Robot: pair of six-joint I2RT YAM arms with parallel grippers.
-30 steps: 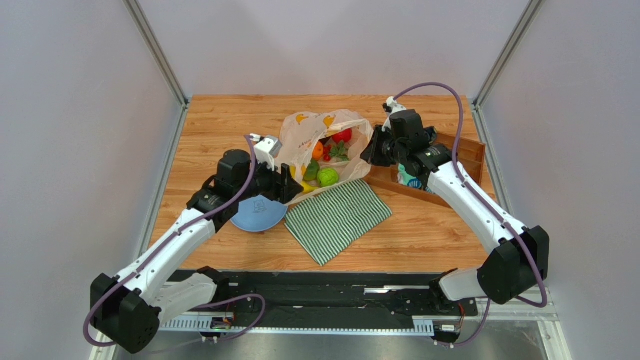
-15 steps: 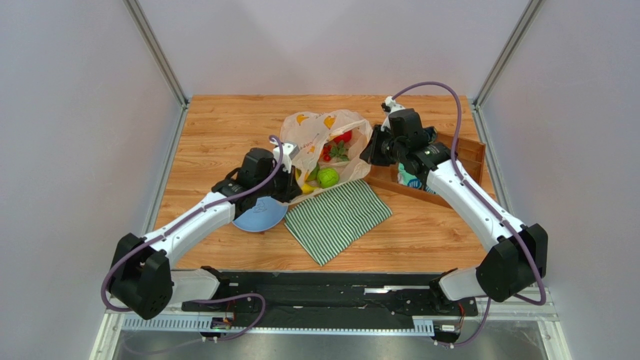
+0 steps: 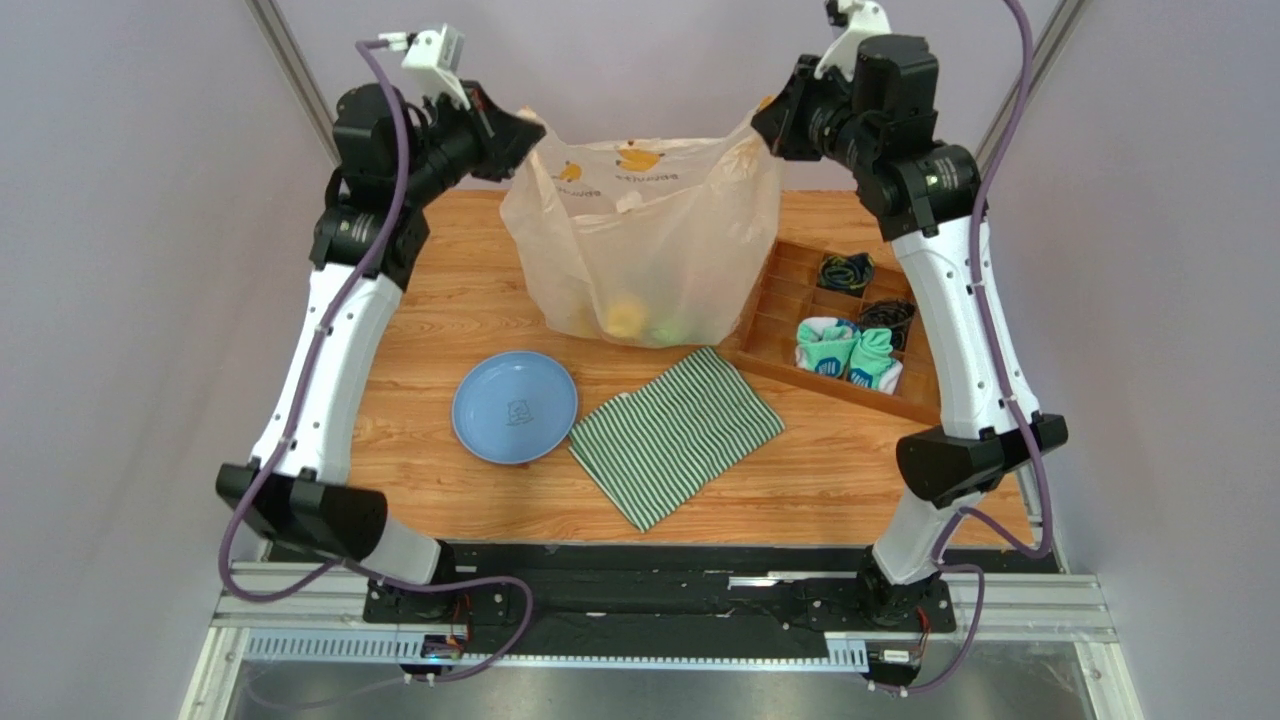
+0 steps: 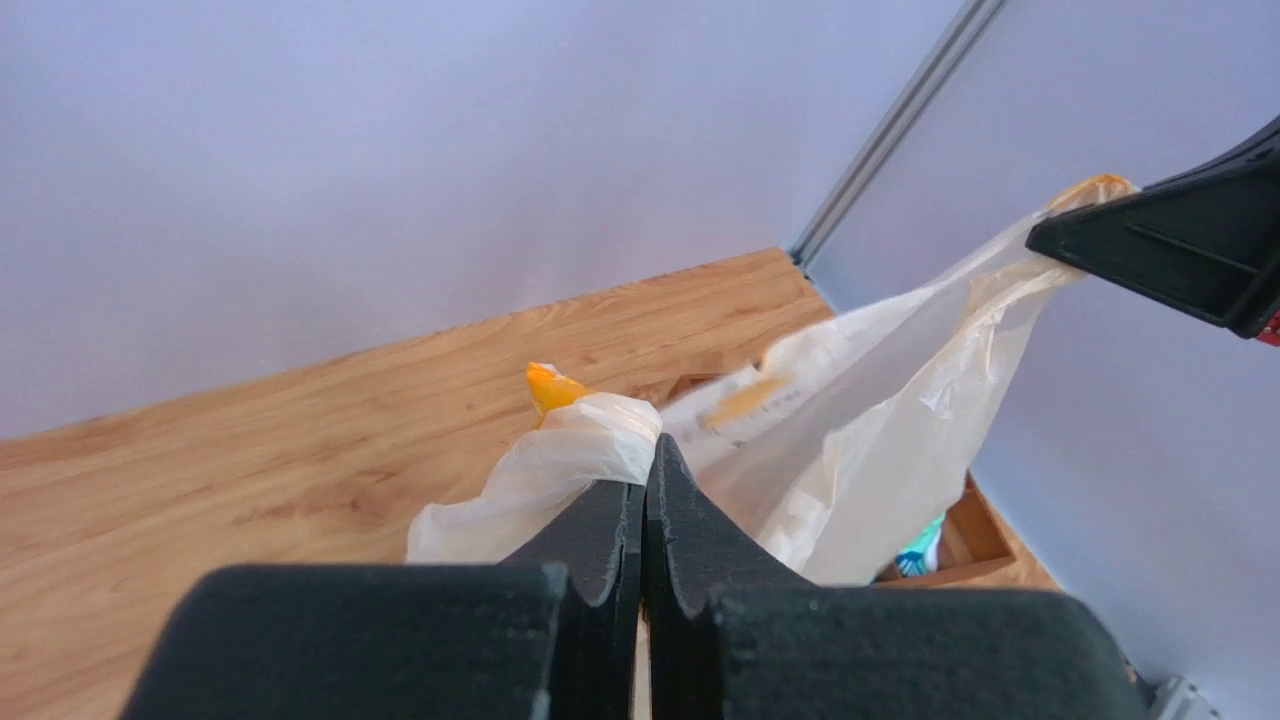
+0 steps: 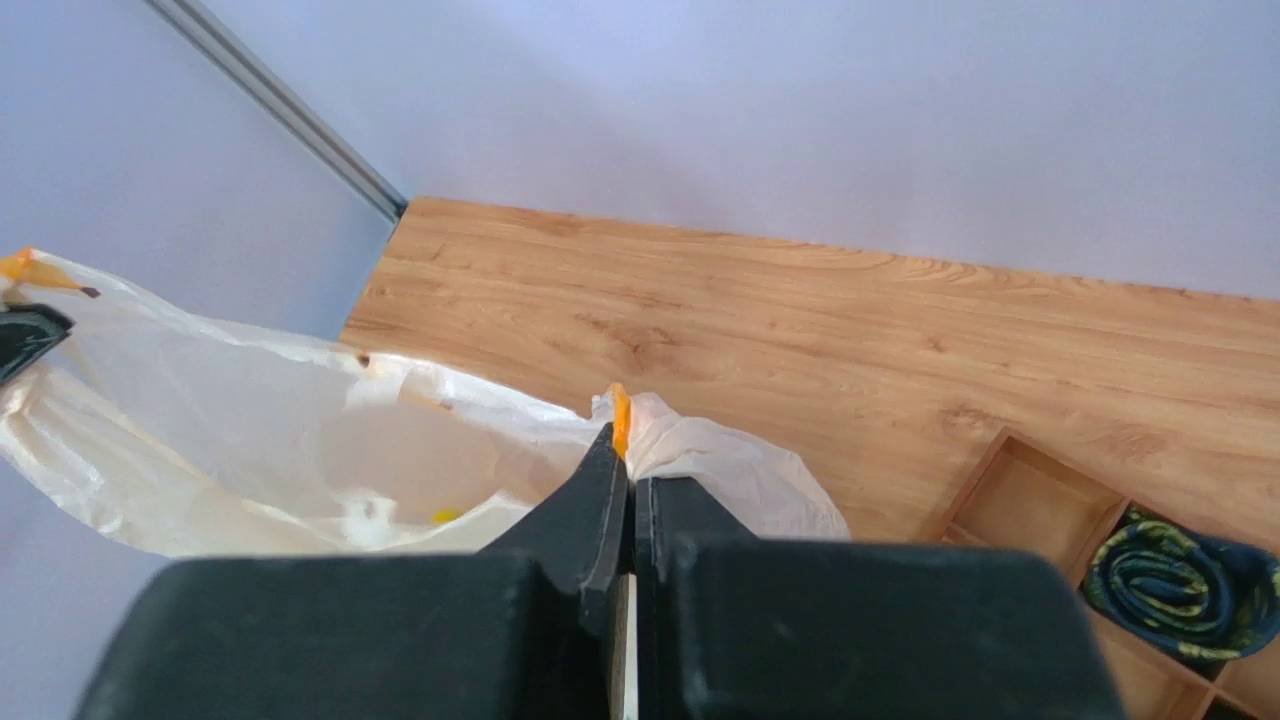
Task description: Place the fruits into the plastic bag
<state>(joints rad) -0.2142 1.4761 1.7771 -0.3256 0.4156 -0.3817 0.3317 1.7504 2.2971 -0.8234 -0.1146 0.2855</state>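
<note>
Top external view: the left pincer (image 3: 516, 138), raised high over the far side of the table (image 3: 436, 308), a little left of the middle, is in plain view. The left wrist view shows its jaws pressed together on a bunched handle loop of the plastic bag (image 3: 646, 225). Below it, a blue plate (image 3: 514, 408) lies flat toward the table's near edge. The bag hangs over the far middle of the table, mouth up and bottom down. Its top edge is stretched taut from left to right between the two pincers, so its long axis runs parallel to the far edge. Whether its bottom touches the wood or hangs just clear cannot be told. The fruits (image 3: 624, 318) sit at the bottom of the bag, seen only through the milky film as a blurred yellow patch with a greenish one beside it. Which fruits they are, and how many, cannot be made out. A green-striped cloth (image 3: 676, 435) lies flat on the near side of the bag. The right pincer (image 3: 769, 128), high over the far right, is pinching the other handle loop; the right wrist view shows its jaws closed on the plastic. Below it, a wooden tray (image 3: 784, 308) by the right edge holds rolled socks (image 3: 849, 353), its right rim partly covered by the arm
</note>
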